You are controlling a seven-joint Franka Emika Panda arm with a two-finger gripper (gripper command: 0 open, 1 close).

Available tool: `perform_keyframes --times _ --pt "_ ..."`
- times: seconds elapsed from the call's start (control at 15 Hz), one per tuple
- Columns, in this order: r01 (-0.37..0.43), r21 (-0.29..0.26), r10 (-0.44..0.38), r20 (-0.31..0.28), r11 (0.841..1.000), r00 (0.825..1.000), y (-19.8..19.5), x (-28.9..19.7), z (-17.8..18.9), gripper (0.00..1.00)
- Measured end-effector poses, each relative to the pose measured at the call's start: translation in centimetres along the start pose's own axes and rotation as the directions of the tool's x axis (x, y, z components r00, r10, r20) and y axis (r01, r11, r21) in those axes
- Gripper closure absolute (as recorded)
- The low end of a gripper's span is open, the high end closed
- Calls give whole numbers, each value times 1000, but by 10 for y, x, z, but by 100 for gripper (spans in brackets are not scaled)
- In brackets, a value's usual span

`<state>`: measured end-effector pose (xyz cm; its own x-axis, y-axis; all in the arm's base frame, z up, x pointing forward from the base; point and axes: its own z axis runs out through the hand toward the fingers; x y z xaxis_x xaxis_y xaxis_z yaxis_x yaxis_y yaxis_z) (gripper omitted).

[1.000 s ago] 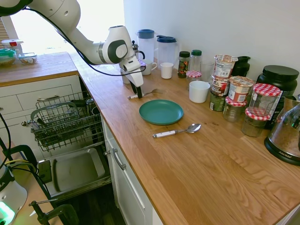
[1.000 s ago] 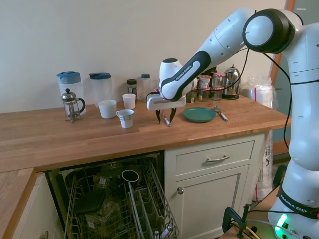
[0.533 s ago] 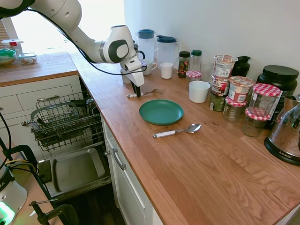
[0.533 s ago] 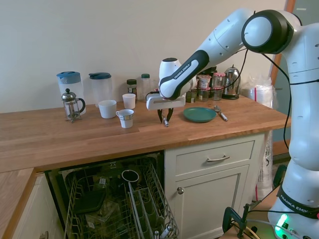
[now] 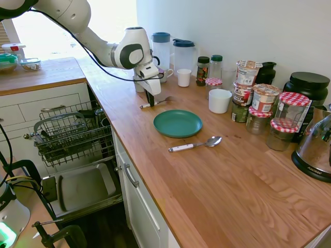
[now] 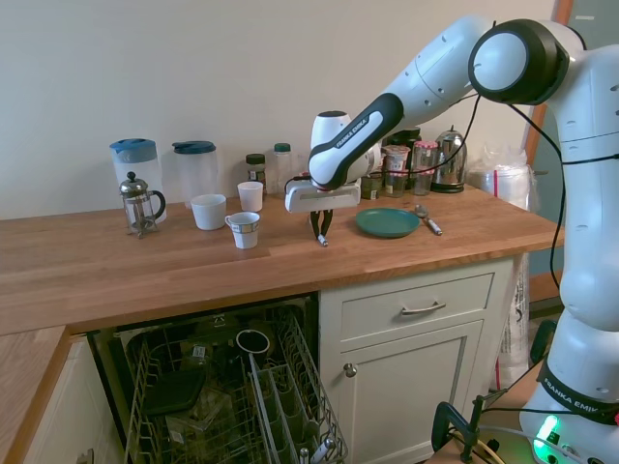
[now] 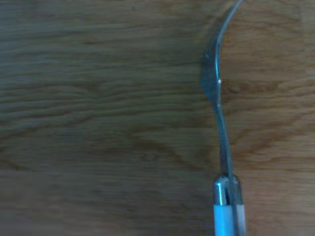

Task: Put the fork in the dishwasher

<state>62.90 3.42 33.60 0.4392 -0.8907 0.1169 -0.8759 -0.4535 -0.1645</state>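
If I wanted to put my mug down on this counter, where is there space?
The widest bare wood lies in front of the spoon, toward the counter's near end. There is also room left of the small cup, in front of the French press. The back wall by the jars is crowded.

One fork, one spoon, one green plate. Two blue-lidded pitchers, one coffee press. Three white cups. Four red-checked jars. One dishwasher, rack pulled out.
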Motion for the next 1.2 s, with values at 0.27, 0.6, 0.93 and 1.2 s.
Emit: perform_keyframes --times 0.27,0.6,0.93,1.2 --pt "29 11 -29 40 1000 999 18 18 -38 100" --pt "171 -12 -169 95 985 981 60 -20 -109 100" --pt "363 -92 -339 210 927 917 105 -113 -153 100" --pt "383 -58 -350 298 922 888 120 -150 -159 100"
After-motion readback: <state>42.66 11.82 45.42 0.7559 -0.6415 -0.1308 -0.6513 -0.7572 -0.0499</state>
